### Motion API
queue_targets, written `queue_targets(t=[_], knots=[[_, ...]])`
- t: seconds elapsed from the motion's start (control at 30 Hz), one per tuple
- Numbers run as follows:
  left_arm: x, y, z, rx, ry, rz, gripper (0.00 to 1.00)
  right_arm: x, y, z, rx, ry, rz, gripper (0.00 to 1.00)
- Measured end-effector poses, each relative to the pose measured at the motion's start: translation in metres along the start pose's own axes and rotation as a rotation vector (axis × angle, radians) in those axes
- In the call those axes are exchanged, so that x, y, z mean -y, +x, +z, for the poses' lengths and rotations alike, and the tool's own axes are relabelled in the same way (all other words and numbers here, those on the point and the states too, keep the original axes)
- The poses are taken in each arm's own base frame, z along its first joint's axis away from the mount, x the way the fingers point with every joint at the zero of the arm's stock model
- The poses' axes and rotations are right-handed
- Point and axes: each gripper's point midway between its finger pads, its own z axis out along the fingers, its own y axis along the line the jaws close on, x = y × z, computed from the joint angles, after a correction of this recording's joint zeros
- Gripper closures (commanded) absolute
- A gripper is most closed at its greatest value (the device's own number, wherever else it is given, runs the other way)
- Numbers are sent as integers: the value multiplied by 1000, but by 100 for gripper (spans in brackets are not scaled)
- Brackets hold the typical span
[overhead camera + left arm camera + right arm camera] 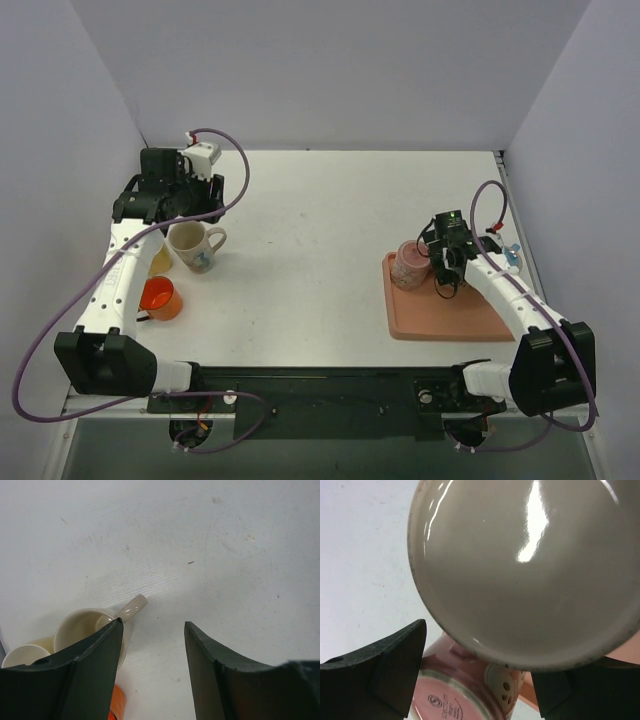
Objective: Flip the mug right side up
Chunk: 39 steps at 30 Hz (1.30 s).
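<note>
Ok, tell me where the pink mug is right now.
In the top view the pink mug is on the right side, at the far left corner of the pink tray, close beside the right gripper.

A cream mug [192, 246] with a blue picture on its side stands upright on the white table [320, 210], its handle pointing right. A yellow cup [160, 258] sits just beside the mug on its left. An orange cup [160, 298] lies nearer the table's front edge than the mug. A pink tray [450, 318] rests well apart from the mug, far to its right.
</note>
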Motion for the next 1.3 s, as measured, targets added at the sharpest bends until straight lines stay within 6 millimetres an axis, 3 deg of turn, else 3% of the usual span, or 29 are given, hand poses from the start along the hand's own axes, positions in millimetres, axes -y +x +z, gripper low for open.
queue_targets(t=[0.13,0.23,0.3,0.47,0.63,0.73,0.8,0.97,1.3], knots=[[2,0,0,1,7,2,38,0,1,8,1,14,5,37],[2,0,0,2,9,3,38,-2,1,11,1,14,26,58],[3,0,0,1,11,4,38,-5,-1,12,1,5,38,64],[5,1,1,-1,15,6,38,-3,-1,19,-15,-1,80,59],[6,0,1,2,18,10,38,-8,2,26,-35,-17,99,68],[7,0,2,5,19,13,38,-12,2,27,-32,-32,99,89],[8,1,2,2,21,13,38,-15,2,27,-36,-47,101,97],[12,0,2,5,33,19,38,-27,7,17,-76,-100,115,100],[33,-4,-1,22,90,43,39,-18,23,-7,-114,-119,1,100]])
